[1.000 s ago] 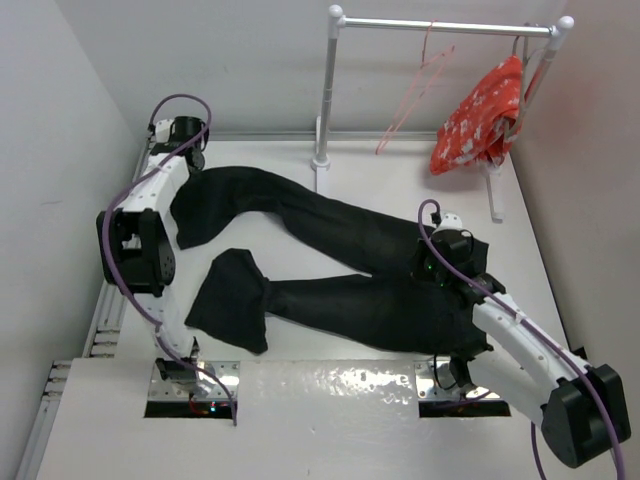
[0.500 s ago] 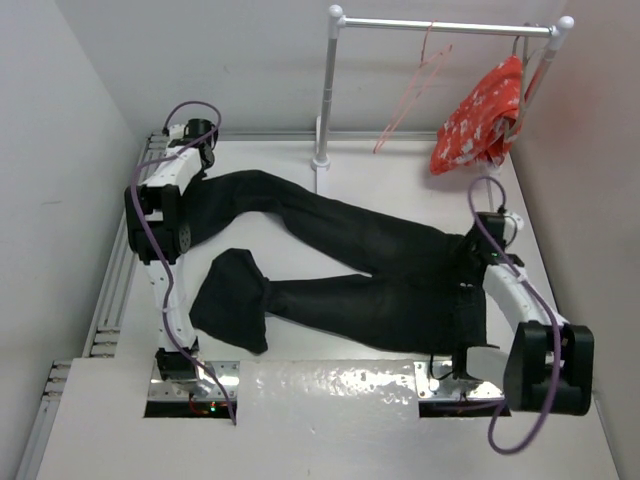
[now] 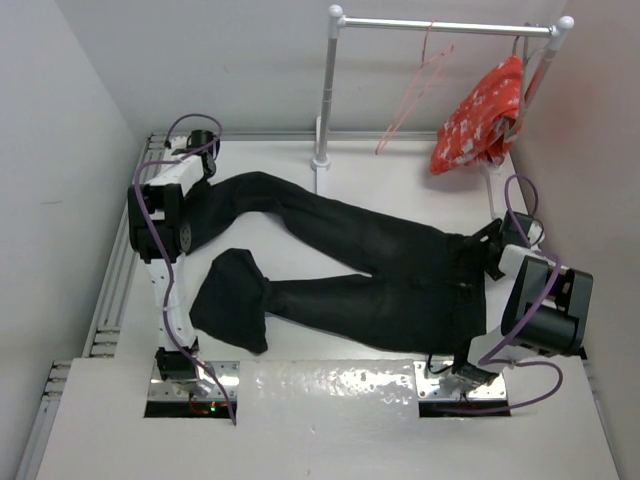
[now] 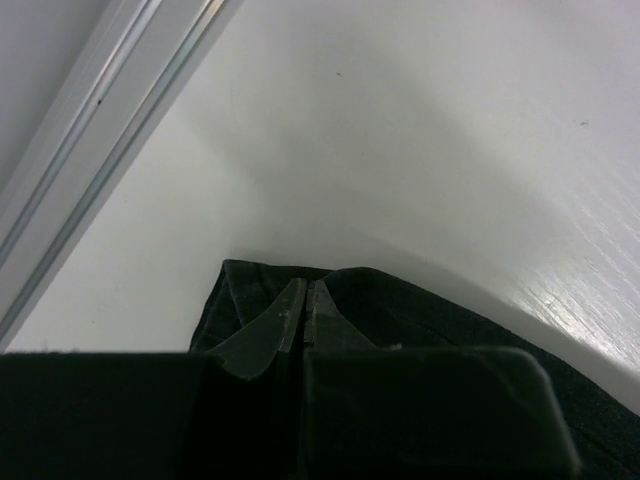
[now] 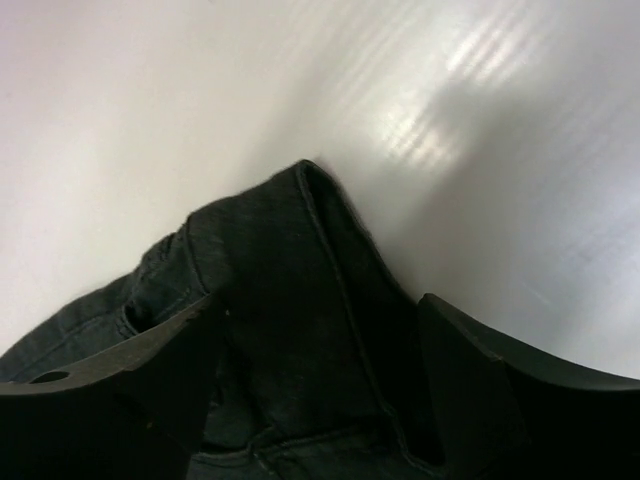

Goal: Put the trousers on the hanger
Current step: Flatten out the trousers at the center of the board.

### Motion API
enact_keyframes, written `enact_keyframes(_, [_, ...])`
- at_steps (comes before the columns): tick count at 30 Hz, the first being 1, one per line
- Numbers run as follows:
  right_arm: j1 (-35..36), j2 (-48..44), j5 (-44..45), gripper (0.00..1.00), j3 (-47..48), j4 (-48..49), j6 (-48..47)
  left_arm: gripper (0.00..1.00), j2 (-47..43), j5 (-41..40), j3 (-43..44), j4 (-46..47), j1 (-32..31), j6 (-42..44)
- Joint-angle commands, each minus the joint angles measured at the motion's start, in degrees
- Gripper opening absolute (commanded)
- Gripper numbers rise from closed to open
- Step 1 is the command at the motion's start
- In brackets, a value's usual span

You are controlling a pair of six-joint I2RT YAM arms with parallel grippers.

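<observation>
The black trousers (image 3: pixel 370 265) lie flat across the table, waist to the right and legs to the left. My left gripper (image 3: pixel 200 152) is at the far left corner, shut on the hem of the far leg (image 4: pixel 250 290), with its fingertips (image 4: pixel 305 290) pressed together. My right gripper (image 3: pixel 490 240) is at the waistband's far right corner. It stands open, a finger on each side of the raised waistband cloth (image 5: pixel 300 300), in the right wrist view (image 5: pixel 322 305). The pale pink hanger (image 3: pixel 415 90) hangs on the rail at the back, away from both grippers.
A white tubular rail stand (image 3: pixel 325 100) rises at the back of the table. A red-and-white patterned cloth (image 3: pixel 478 118) hangs from its right end. The near leg's end is folded over (image 3: pixel 232 300). Walls close in on the left and right.
My right gripper has opened, and its arm swung from over the waist to the waistband's right corner. My left arm came down at the far left corner, still shut.
</observation>
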Motion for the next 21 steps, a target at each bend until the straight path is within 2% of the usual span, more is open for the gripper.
enact_keyframes(1, [0.1,1.8,-5.2,0.75,2.3,6.5,1.6,0.0,-2.8,1.5,-0.6,2.3,0.7,-1.1])
enact_keyframes(4, [0.1,3.4,-10.5,0.68,0.9,10.8,3.3,0.0,-2.5,2.4,-0.6,2.2,0.7,-1.5])
enact_keyframes(5, [0.1,4.3,-11.1,0.48,0.9,11.1,3.6,0.0,-2.5,2.5,-0.7,2.1,0.7,-1.5])
enact_keyframes(7, [0.0,4.7,-10.9,0.32,0.9,12.7,3.6,0.0,-2.6,2.1,-1.1,2.1,0.7,-1.6])
enact_keyframes(8, [0.0,4.7,-10.1,0.2,1.0,12.7,3.4,0.0,-2.9,2.0,-1.4,2.2,0.9,-1.7])
enact_keyframes(10, [0.1,4.0,-8.7,0.05,1.9,13.7,4.0,0.0,-3.6,1.5,-2.2,2.2,1.2,-1.9])
enact_keyframes(14, [0.1,2.7,-5.3,0.02,5.9,14.9,4.2,0.0,-5.8,-0.4,-4.1,2.8,1.5,-1.7])
enact_keyframes(19, [0.0,6.1,5.7,0.0,14.7,7.1,2.3,0.0,-9.9,-3.4,-8.9,5.0,2.2,-0.3])
enact_keyframes(21, [0.1,6.9,7.0,0.01,14.4,9.7,3.4,0.0,-10.8,-5.3,-10.1,5.8,2.5,1.0])
